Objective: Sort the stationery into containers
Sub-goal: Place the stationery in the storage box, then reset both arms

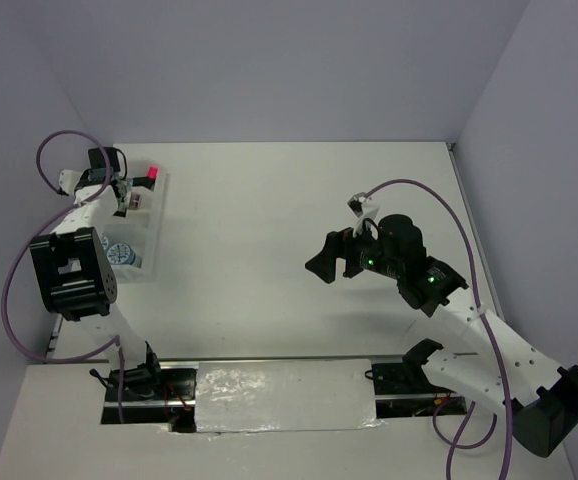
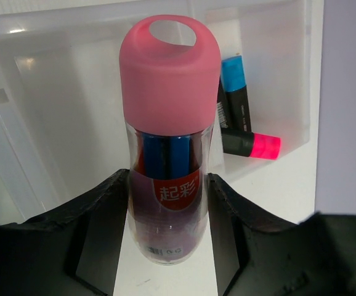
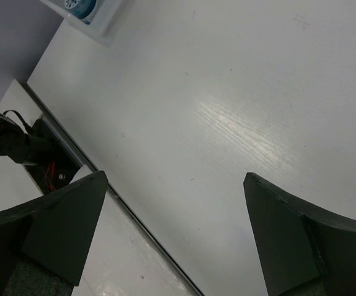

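Walls close in on three sides of the white worktop (image 1: 269, 230), and your open room is across the middle. Your left jaws are half apart, clamped on the tube (image 2: 169, 123), which stands upright between them at the tray (image 1: 159, 235) by the left wall. Three markers (image 2: 234, 92) lie in the compartment behind. Your right jaws gape wide over the worktop, gripping nothing.
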Controlling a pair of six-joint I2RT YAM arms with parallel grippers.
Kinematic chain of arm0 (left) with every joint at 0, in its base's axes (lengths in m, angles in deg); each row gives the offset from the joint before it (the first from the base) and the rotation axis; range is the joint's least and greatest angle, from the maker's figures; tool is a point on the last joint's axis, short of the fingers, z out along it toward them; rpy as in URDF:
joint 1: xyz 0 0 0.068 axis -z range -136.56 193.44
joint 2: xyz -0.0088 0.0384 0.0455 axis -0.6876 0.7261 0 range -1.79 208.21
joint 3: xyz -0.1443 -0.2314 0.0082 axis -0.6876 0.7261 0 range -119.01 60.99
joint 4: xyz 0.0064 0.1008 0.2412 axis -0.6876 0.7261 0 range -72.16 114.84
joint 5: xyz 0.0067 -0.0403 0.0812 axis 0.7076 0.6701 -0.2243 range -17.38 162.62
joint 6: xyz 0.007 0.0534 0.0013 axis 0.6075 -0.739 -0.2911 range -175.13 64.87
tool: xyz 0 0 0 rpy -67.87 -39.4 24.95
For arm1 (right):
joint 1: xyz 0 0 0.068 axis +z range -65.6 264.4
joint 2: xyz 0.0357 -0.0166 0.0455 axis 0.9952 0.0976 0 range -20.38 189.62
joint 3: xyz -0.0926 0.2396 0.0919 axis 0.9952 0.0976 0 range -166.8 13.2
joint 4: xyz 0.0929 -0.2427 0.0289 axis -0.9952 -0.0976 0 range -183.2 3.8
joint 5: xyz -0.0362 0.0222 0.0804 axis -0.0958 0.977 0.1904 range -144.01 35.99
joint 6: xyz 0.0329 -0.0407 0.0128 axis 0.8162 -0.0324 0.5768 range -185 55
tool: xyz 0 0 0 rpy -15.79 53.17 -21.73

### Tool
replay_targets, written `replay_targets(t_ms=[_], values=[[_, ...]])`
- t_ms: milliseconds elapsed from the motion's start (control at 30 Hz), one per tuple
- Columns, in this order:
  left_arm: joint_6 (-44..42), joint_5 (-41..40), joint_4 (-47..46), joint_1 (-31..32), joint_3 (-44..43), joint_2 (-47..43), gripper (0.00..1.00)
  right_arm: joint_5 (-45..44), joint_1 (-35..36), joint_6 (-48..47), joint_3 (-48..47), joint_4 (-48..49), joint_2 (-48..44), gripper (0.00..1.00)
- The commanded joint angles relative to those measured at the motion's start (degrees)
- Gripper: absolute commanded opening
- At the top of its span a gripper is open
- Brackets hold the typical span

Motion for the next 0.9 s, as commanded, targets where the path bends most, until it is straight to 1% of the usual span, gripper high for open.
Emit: replay_targets(t_ms=[0,267,300,367,400,433,500,700,800,833,867], values=[[-1.4,0.7,-4.2,-0.8,1.6,-1.4,0.39,0.7,-0.1,-0.5,-0.3,3.1,0.2,1.0],[-1.6,2.5,-4.8,-1.1,2.0,-0.3,0.53,2.0,-0.2,0.0,0.8,4.1,0.4,1.0],[-1.7,2.8,-5.3,-1.2,2.2,-0.4,0.59,2.0,-0.2,0.0,0.7,4.1,0.5,1.0],[-1.6,2.9,-5.3,-1.2,2.1,-0.7,0.67,2.1,-0.1,-0.1,0.6,4.1,0.6,1.0],[-1.6,2.8,-5.2,-1.2,2.0,-0.7,0.74,2.1,-0.1,-0.1,0.5,4.1,0.8,1.0],[-1.6,2.8,-4.8,-1.3,1.7,-0.7,0.76,2.1,-0.1,0.1,0.4,4.1,0.7,1.0],[-1.8,3.0,-4.9,-1.3,1.5,-0.9,0.8,2.2,-0.2,0.0,0.3,4.2,0.8,1.0],[-1.9,4.2,-4.8,-1.5,1.3,-1.5,0.79,2.8,-0.2,0.1,0.3,4.4,1.2,1.0],[-2.3,5.2,-5.3,-1.7,1.3,-3.5,0.81,2.6,-0.1,-0.4,-0.5,3.4,1.3,1.0],[-3.5,5.3,-5.2,-1.7,1.1,-5.0,0.82,2.1,-0.2,-0.5,-0.9,3.0,1.2,1.0],[-4.9,5.6,-4.7,-1.7,0.6,-5.8,0.85,1.9,-0.2,-0.6,-1.3,2.6,0.9,1.0]])
